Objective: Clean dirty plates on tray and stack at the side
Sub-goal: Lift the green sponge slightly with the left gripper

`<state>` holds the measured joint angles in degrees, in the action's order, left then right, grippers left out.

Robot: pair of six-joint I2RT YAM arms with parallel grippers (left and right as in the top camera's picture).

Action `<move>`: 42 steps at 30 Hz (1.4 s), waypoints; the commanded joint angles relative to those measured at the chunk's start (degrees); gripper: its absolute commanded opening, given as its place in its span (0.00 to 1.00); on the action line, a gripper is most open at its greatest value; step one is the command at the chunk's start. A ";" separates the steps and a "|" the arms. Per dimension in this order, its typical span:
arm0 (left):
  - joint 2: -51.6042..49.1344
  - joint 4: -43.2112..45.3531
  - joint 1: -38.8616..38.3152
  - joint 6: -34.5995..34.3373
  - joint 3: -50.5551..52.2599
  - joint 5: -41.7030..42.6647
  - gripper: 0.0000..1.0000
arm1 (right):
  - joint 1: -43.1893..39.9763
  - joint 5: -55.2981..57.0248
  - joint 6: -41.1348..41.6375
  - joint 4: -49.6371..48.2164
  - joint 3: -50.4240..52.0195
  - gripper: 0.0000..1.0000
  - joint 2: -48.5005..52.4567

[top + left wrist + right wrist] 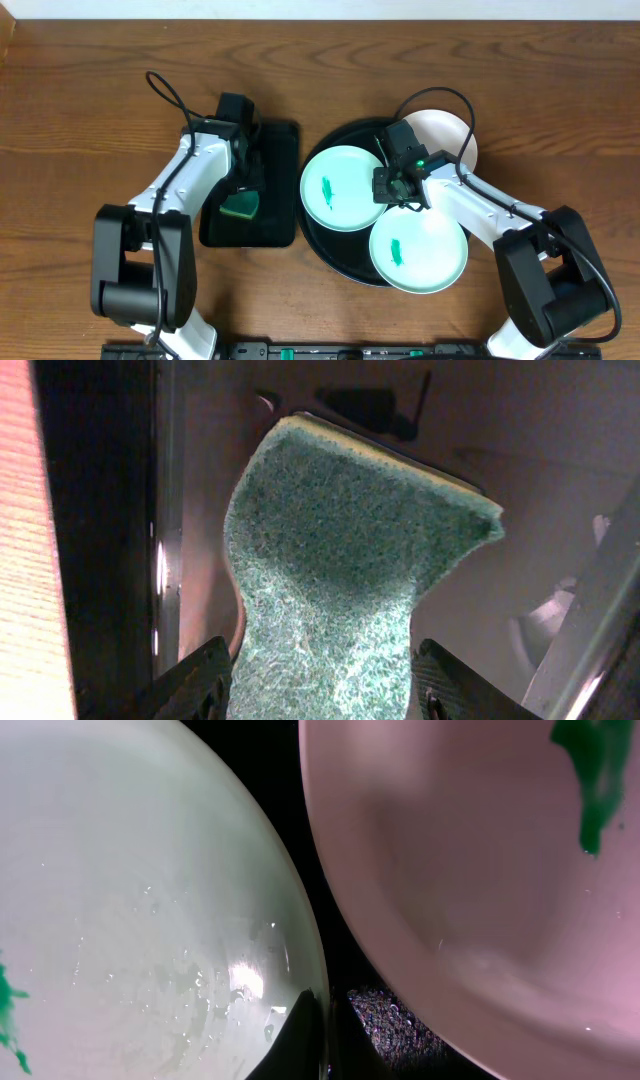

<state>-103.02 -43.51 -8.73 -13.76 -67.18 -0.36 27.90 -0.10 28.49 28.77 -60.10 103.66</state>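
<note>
The left gripper (320,685) is closing on the green sponge (340,560), which lies between the two fingers; it sits over the rectangular black tray (280,150) at the left, well apart from the plates. The step in hand looks like fetching the sponge to wipe, so the sponge should be lifted clear of that tray's rim and carried right with its rough face down; the fingers seem low on the sponge, so a firm pinch matters.

To the right lies the round black tray (325,245), holding all three plates: the left mint plate (335,200) nearest the sponge, the near mint plate (425,255) overhanging the tray's near rim, and the white plate (445,135) at the far right, partly under the arm. Both mint plates show a green smear, so neither is clean.

The right gripper (402,190) hangs low over the gap between the two mint plates, just beside both rims; its jaws are together. It should probably pin one rim before wiping begins, or the plate may slide.
</note>
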 commanded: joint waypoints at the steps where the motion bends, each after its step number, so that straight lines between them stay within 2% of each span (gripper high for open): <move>1: 0.98 -0.37 0.09 -0.31 -0.22 -0.13 0.57 | 0.66 -0.76 0.20 -0.33 0.33 0.01 0.52; 5: 0.55 -0.33 0.09 -0.31 0.22 -0.11 0.52 | 0.66 -0.76 0.22 -0.33 0.33 0.01 0.52; 18: 0.33 2.99 0.07 -0.35 3.89 -0.09 0.52 | 0.66 -0.76 0.20 -0.33 0.33 0.01 0.52; 22: 0.31 3.80 0.02 -0.52 4.13 0.24 0.48 | 0.66 -0.76 0.20 -0.33 0.33 0.01 0.55; 32: 0.26 7.48 0.02 -0.52 6.99 1.03 0.47 | 0.66 -0.76 0.20 -0.55 0.33 0.01 0.55; 42: 0.26 7.63 0.02 -0.52 7.02 1.01 0.40 | 0.66 -0.76 0.20 -0.63 0.33 0.01 0.52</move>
<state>-102.74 -35.68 -8.73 -13.93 -61.47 0.27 27.90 -0.12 28.49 28.56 -60.10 103.66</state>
